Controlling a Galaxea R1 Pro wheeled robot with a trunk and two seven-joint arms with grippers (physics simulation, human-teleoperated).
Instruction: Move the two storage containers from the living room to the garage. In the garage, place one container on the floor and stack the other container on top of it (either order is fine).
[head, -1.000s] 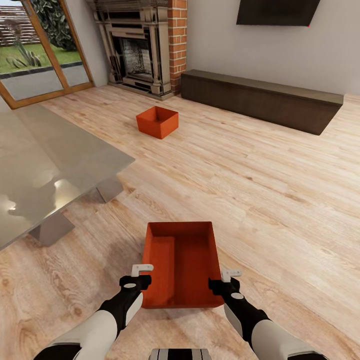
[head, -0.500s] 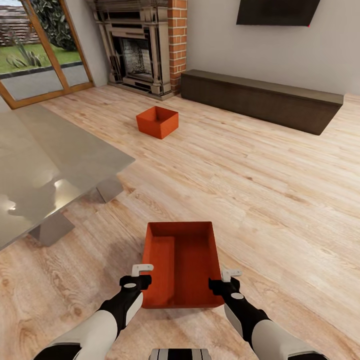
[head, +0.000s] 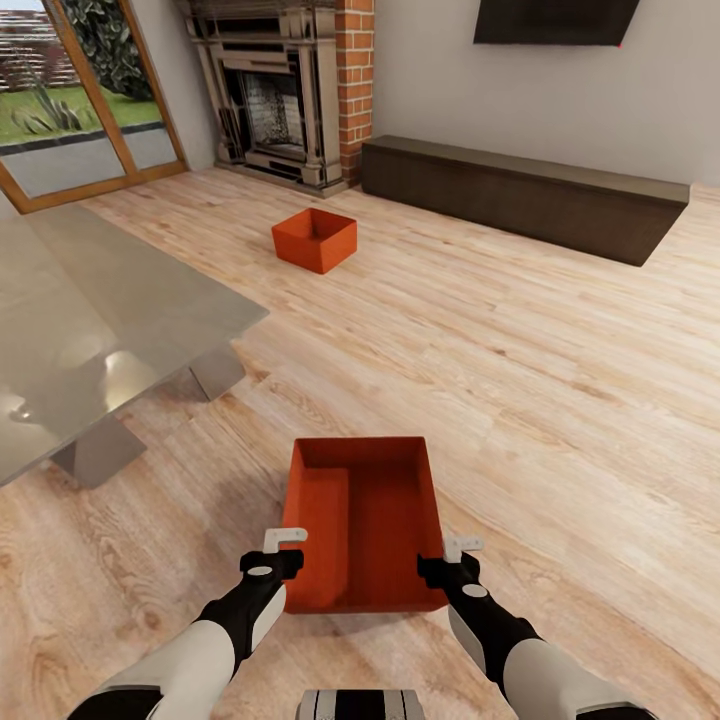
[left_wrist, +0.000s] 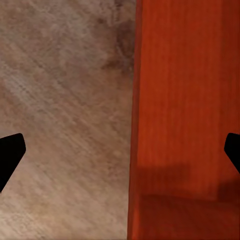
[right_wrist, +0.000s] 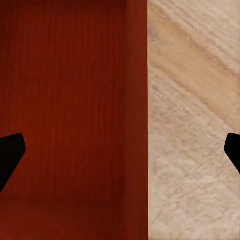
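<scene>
Since both tools, left and right, sit spread over the bin's walls, pinch both together, then lift level.

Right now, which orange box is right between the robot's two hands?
The near orange box on the wood floor, with a gripper at each side wall. The other orange box sits far off, toward the fireplace.

wood-plank floor, two orange bins

glass table at left; dark low cabinet by the wall; black screen above it.
</scene>
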